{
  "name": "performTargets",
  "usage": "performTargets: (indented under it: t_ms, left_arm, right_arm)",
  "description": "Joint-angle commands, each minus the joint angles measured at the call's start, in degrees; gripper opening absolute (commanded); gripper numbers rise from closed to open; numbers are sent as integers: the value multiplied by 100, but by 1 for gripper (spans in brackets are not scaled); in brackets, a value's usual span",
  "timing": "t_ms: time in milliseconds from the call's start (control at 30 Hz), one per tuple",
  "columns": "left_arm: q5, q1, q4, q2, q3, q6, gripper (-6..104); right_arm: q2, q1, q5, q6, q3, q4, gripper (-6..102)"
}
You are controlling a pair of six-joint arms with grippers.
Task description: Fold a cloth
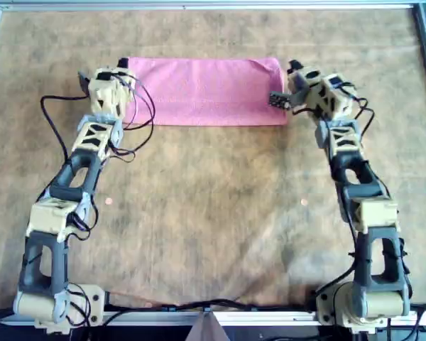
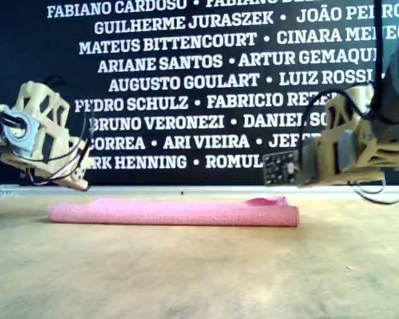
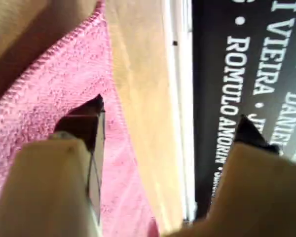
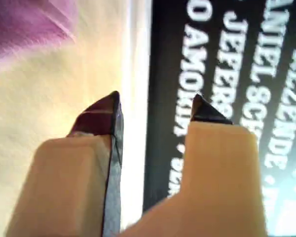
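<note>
The worktop (image 1: 213, 234) is covered in brown felt-like matting; behind it in the exterior view stands a black banner (image 2: 186, 86) with white names. The cloth (image 1: 206, 91) lies flat near the far edge in the overhead view, folded into a long pink strip, with a small raised fold at the exterior view's right end. The left arm (image 1: 64, 206) reaches to the strip's end on the overhead view's left; the right arm (image 1: 362, 206) to the other end. The left gripper (image 3: 170, 123) hangs above the cloth's corner, fingers (image 3: 84, 123) spread wide and holding nothing; the right gripper (image 4: 155, 111) sits just off the cloth, fingers (image 4: 101, 116) apart, empty.
</note>
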Motion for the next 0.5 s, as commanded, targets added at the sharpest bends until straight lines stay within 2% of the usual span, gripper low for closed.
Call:
performTargets:
  t_ms: [0,167,267,433,467]
  left_arm:
    - [-26,62,-9,905,-26,123,92]
    - [18,44,448,3234,1863,62,92]
    - [70,44,791,5027,3463,44,92]
    - [-18,62,853,7629,5933,105,92]
    - [-18,62,853,8104,6381,44,92]
  right_arm:
    - [1169,-185,-53,-26,-563,-167,57]
    - [1934,-360,-62,-18,-554,378,57]
    - [2733,-378,-62,-18,-439,1740,57]
    - [4359,-264,-53,-18,132,4641,58]
    - [4632,-264,-53,-18,264,5186,58]
